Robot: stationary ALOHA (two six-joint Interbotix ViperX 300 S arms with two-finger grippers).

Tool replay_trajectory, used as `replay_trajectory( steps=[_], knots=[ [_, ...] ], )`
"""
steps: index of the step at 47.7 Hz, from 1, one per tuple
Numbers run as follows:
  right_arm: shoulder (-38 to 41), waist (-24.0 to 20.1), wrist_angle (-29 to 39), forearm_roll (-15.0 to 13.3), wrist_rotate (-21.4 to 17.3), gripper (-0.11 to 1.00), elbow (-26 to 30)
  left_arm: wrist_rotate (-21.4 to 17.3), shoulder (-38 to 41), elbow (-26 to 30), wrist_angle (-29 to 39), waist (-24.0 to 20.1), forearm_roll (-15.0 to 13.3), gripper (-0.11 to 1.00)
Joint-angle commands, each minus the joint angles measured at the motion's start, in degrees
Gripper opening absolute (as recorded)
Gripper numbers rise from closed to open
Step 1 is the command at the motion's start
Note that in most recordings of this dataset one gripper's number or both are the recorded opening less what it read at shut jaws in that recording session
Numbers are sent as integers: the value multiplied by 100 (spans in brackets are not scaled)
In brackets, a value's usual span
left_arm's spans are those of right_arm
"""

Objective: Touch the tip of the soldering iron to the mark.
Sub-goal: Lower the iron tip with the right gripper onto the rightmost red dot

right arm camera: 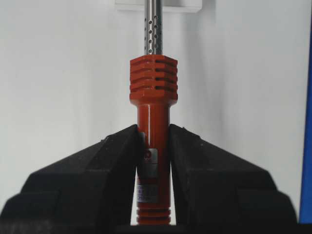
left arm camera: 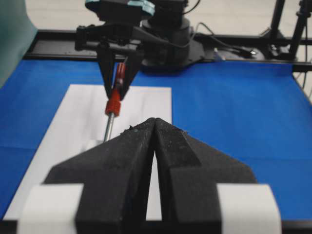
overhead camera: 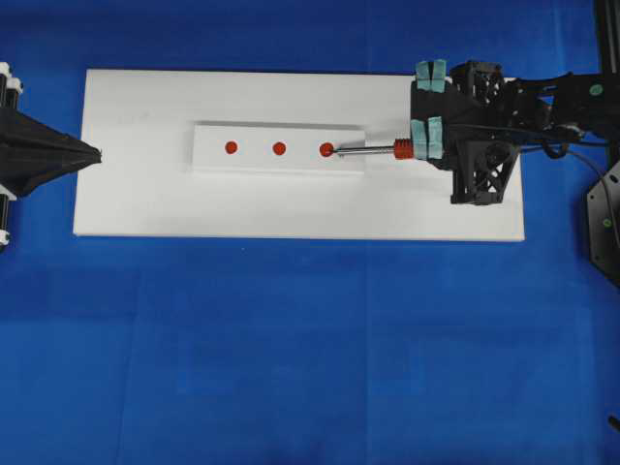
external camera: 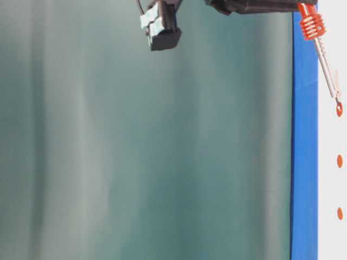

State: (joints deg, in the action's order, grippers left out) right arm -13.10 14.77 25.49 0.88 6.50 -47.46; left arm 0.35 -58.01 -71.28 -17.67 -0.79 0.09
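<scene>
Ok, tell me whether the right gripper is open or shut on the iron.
Shut: the right gripper clamps the soldering iron by its red handle, both black fingers pressed against it.

A blue tabletop [overhead camera: 291,358] carries a white board [overhead camera: 145,203]. On the board lies a raised white strip [overhead camera: 254,133] bearing three red marks in a row. The right hand [overhead camera: 418,150] holds the soldering iron [overhead camera: 373,150] at a slant, by its red handle. The tip [overhead camera: 338,152] meets the rightmost mark [overhead camera: 325,149]. The left hand [overhead camera: 94,153], its fingers together, hovers above the board's left edge.
</scene>
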Motion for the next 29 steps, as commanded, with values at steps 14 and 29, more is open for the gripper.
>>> replay_trajectory(
  steps=[14,29],
  knots=[
    [18,44,-62,9,-9,6,35,0,26,53,-53,9,9,0],
    [18,44,-70,9,-9,6,35,0,26,62,-53,9,9,0]
  ],
)
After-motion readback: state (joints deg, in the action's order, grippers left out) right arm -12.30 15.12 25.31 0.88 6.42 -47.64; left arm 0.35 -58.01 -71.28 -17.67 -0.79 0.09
